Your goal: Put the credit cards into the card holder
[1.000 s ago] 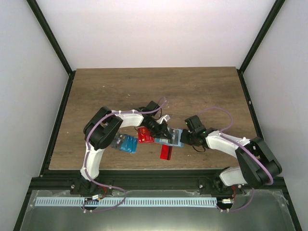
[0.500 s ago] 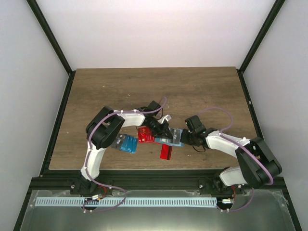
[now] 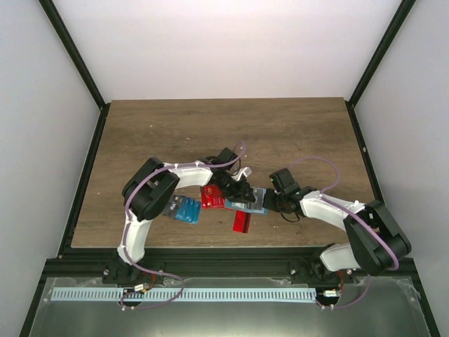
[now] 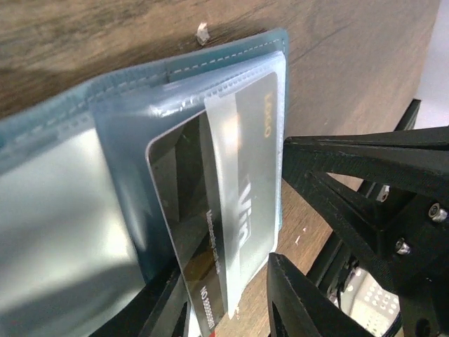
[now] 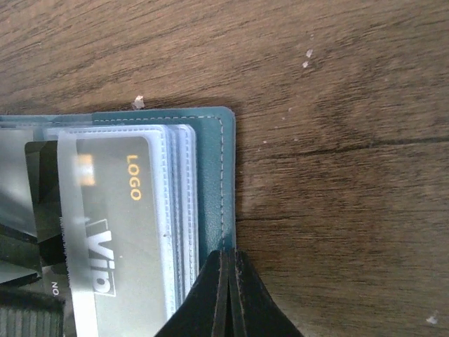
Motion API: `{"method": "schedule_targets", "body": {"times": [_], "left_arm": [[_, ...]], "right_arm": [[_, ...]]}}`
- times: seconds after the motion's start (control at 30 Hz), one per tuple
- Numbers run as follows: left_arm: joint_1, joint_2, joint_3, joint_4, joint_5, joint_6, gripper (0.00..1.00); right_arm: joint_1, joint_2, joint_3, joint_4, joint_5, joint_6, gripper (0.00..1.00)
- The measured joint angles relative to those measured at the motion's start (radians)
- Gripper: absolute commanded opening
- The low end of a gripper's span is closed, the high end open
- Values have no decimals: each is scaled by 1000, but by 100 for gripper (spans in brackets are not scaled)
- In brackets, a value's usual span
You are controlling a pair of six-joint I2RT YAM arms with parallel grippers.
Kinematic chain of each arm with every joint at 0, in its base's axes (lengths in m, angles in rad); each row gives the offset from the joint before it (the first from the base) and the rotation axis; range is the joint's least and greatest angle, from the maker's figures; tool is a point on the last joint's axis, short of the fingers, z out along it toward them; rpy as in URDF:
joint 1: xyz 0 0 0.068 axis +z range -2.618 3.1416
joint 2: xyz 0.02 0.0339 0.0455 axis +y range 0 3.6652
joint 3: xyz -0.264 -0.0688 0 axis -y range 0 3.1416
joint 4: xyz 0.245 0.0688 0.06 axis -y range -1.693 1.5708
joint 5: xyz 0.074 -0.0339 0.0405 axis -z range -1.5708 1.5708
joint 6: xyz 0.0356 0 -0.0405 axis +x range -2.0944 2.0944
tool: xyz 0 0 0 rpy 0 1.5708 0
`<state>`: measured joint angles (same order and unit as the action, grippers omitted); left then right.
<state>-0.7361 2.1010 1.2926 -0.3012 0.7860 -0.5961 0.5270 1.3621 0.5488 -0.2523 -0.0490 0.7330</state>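
The card holder (image 5: 210,161) lay open near the worktop's (image 3: 280,133) front edge, just behind a lone red card (image 3: 243,222). The right gripper's (image 5: 226,256) jaws pinched its stitched edge. A dark card (image 4: 238,182) sat partway in a clear sleeve, its near end between the left gripper's (image 4: 226,274) jaws; whether they clamped it could not be told. Beyond, bare worktop ran to the far edge.

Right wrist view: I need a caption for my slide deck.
Right gripper pinches the edge of the teal card holder, a dark card partly inside its clear sleeve.
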Motion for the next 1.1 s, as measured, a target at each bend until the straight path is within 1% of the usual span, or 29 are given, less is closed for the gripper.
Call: {"method": "schedule_targets", "body": {"times": [0.2,0.3,0.4,0.5,0.7,0.8,0.9,1.1], "left_arm": [[-9,-55,-27,-14,-67,2,50],[-9,-78,-32,-30,-105,5,54],[-9,-95,-35,-46,-136,10,56],[-9,-123,-39,-66,-166,23,49],[-9,-184,-44,-87,-232,70,31],[-13,-191,-45,-90,-249,94,23],[-25,-191,-46,-93,-261,111,19],[-57,-184,-42,-97,-292,137,13]], "right_arm": [[1,0,0,-2,-3,0,1],[1,0,0,-2,-2,0,1],[1,0,2,-4,-2,-3,1],[1,0,12,-13,-1,-7,1],[1,-23,46,-37,0,-35,1],[1,-69,71,-56,-1,-50,5],[0,-109,95,-64,-3,-61,8],[-8,-145,98,-66,-41,-64,10]]}}
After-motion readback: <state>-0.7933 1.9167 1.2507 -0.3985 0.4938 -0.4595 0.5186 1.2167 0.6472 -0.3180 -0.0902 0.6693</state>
